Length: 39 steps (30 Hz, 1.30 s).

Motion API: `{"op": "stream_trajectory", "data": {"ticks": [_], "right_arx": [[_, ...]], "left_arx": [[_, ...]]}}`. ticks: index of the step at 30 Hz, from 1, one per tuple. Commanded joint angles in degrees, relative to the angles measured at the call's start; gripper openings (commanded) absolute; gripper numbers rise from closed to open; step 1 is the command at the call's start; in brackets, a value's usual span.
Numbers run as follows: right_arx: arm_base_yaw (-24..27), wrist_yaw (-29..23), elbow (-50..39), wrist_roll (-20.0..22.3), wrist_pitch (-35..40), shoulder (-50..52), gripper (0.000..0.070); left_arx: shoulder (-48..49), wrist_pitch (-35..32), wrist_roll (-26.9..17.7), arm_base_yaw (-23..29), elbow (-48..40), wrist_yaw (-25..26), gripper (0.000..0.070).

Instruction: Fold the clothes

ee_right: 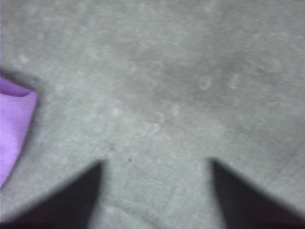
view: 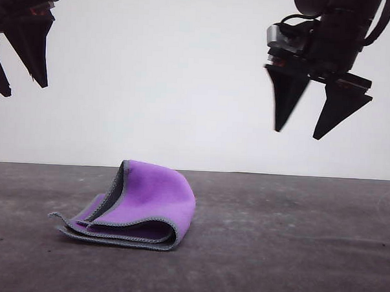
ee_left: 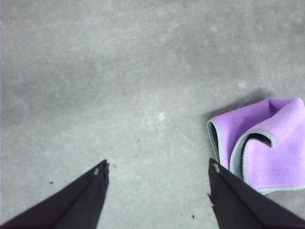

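Observation:
The clothes [view: 144,205] lie folded over on the grey table, left of centre: a small cloth, purple face outward, dark grey inside the fold, light grey stitched edge. In the left wrist view the clothes [ee_left: 267,143] sit beside one fingertip. The right wrist view catches a purple corner of the clothes [ee_right: 14,129] at the frame's edge. My left gripper [view: 19,86] hangs high at the far left, open and empty. My right gripper [view: 298,132] hangs high to the right of the cloth, open and empty. Bare table shows between the left gripper [ee_left: 157,169] fingers and between the right gripper [ee_right: 155,164] fingers.
The dark grey table [view: 294,254] stretches flat around the cloth, with bare surface to the right and in front. A plain white wall [view: 172,80] stands behind the table's far edge.

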State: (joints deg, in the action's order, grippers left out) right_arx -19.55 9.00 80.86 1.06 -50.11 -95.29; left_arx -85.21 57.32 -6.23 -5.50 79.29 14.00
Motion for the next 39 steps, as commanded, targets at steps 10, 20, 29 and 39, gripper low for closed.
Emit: {"op": "stream_trajectory", "data": {"ticks": [10,20,29,39], "right_arx": [[-0.50,-0.98,0.83,1.69,0.42,-0.90,0.0004],[-0.21,-6.46,0.83,2.14,3.08,5.81,0.0004],[0.89,-8.70,-5.55,2.14,7.57,21.49,0.0004],[1.31,-10.58,-30.21,-0.76,20.34,45.54,0.0004]], "left_arx": [[-0.70,-0.03,-0.69,-0.02,0.92,-0.08,0.0010],[1.84,0.36,-1.55,0.16,0.86,-4.50,0.0010],[11.40,-1.89,-1.36,1.49,-3.48,-5.46,0.0010],[30.76,-15.16,3.27,2.27,-24.43,-5.46,0.0010]]}}
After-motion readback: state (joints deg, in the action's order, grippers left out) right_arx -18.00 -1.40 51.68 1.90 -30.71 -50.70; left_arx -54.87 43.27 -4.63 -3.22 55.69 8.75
